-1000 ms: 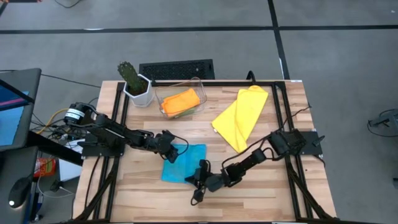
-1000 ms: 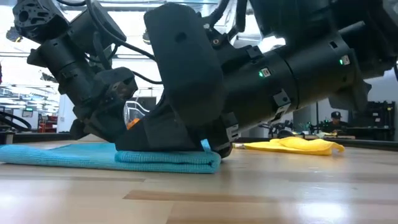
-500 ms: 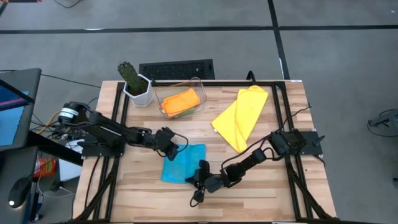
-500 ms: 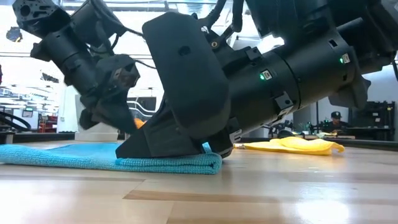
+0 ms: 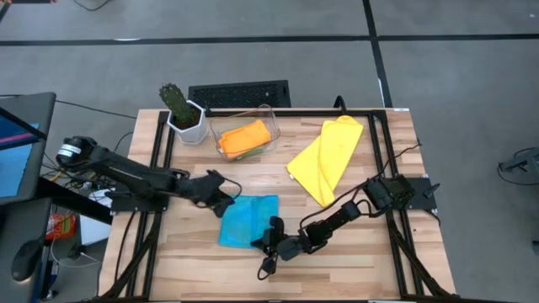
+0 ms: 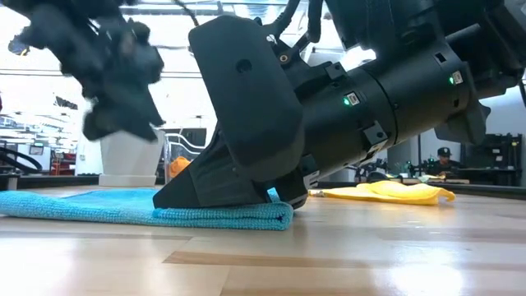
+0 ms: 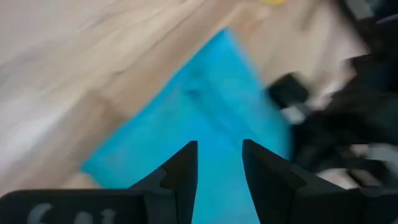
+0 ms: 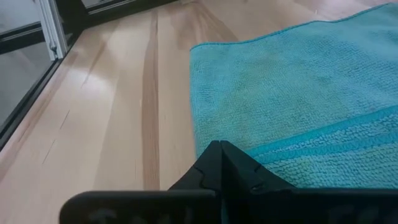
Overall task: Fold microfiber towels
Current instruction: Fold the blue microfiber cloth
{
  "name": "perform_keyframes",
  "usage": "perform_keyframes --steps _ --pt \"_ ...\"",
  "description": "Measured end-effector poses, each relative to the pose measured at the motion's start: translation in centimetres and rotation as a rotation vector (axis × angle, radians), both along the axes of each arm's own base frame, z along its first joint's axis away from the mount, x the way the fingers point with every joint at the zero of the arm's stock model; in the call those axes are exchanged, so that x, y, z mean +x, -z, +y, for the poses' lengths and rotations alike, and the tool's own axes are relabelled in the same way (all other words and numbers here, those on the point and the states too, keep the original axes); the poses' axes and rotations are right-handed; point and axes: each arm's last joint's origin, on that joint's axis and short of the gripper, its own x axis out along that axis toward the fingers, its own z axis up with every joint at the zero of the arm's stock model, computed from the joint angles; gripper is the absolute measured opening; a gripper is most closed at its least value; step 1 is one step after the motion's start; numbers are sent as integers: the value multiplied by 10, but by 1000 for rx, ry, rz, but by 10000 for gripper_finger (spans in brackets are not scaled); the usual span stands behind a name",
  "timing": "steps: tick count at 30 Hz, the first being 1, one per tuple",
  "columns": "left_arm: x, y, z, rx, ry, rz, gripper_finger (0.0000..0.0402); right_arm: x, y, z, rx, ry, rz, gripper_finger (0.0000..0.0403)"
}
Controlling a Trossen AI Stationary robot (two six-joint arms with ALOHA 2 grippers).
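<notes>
High view, blue towel (image 5: 249, 220) between left hand (image 5: 226, 204), right hand (image 5: 268, 246)

Light blue towel (image 5: 249, 220) plain, yellow towel (image 5: 327, 159) plain, orange towel (image 5: 245, 136) in clear bin (image 5: 216, 131), green cactus (image 5: 177, 100) in white pot (image 5: 190, 128), pale striped-grain wood table (image 5: 370, 261), both arms black.

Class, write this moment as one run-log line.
left gripper: open, above blue towel | right gripper: shut, pressing blue towel's edge | yellow towel: loosely doubled over
</notes>
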Motion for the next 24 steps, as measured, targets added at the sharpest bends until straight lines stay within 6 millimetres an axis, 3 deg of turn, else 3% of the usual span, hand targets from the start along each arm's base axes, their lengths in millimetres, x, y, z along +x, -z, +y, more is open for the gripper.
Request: perform_keyframes --steps 5,13,19,24 --pt "-17 -4 -44 64 -34 -80 111 0 0 -1 0 2 1 25" --pt "-31 36 -107 41 -95 -31 79 1 0 -2 5 5 -3 28" --pt "-9 46 -145 57 -46 54 60 1 0 -2 7 8 -6 24" --pt "5 61 -161 138 -77 213 41 1 -1 -2 11 9 -12 25"
